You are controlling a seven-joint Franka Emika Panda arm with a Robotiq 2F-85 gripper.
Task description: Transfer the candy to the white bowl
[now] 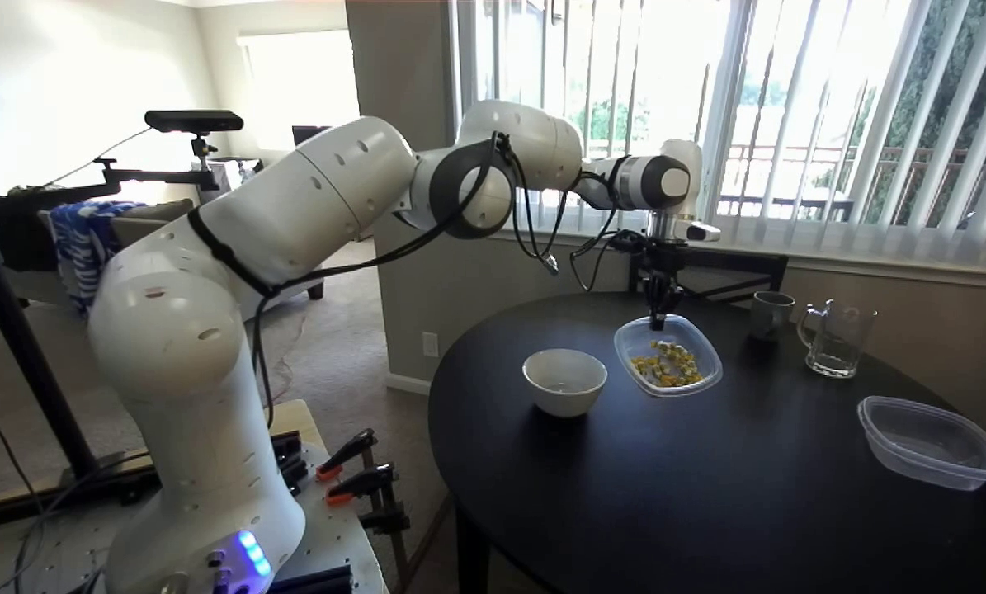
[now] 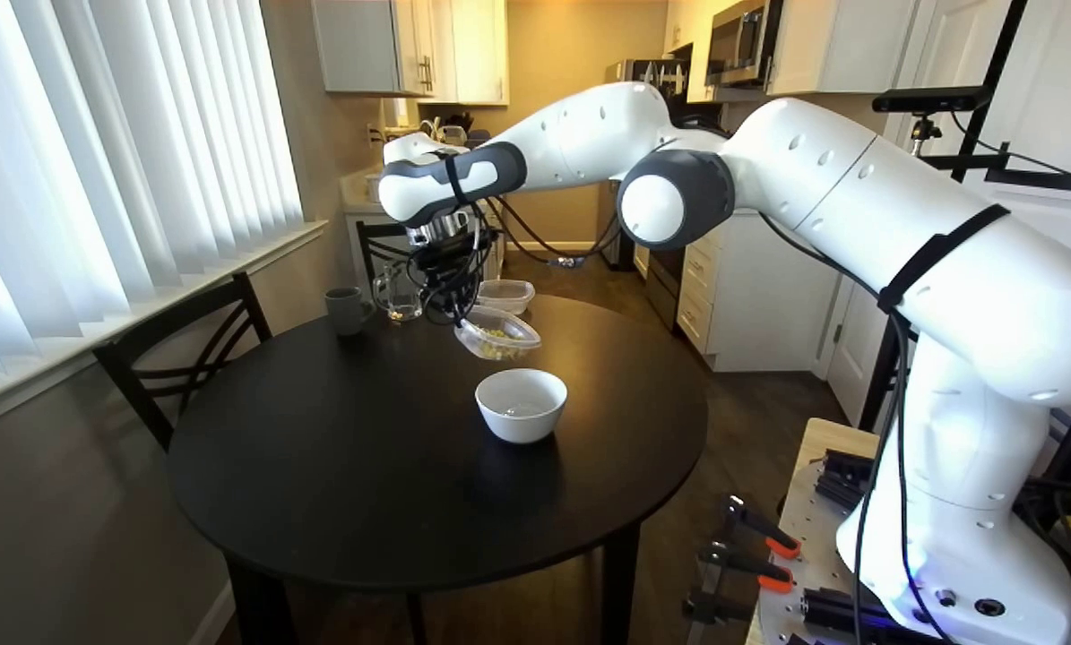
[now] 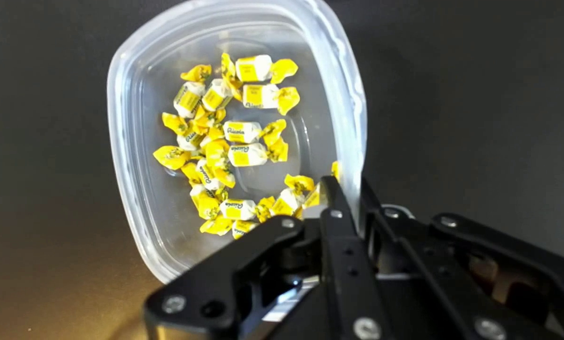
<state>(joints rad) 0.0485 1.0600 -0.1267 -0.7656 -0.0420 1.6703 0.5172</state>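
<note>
Candy (image 3: 216, 151) (wrapped, yellow and white) — lying in a clear plastic container (image 3: 119, 108). Pincer (image 3: 349, 186) — pinching that container's wall at the rim. White bowl (image 1: 567, 400): upright on the dark surface (image 1: 625, 478), near the container. Same surface: glass mug (image 1: 837, 342), second clear container (image 1: 913, 466).

Across the shared tabletop (image 1: 666, 495), exterior views face vertical blinds (image 1: 955, 107) or kitchen cabinets (image 2: 360, 45); your wrist view looks closely down.
</note>
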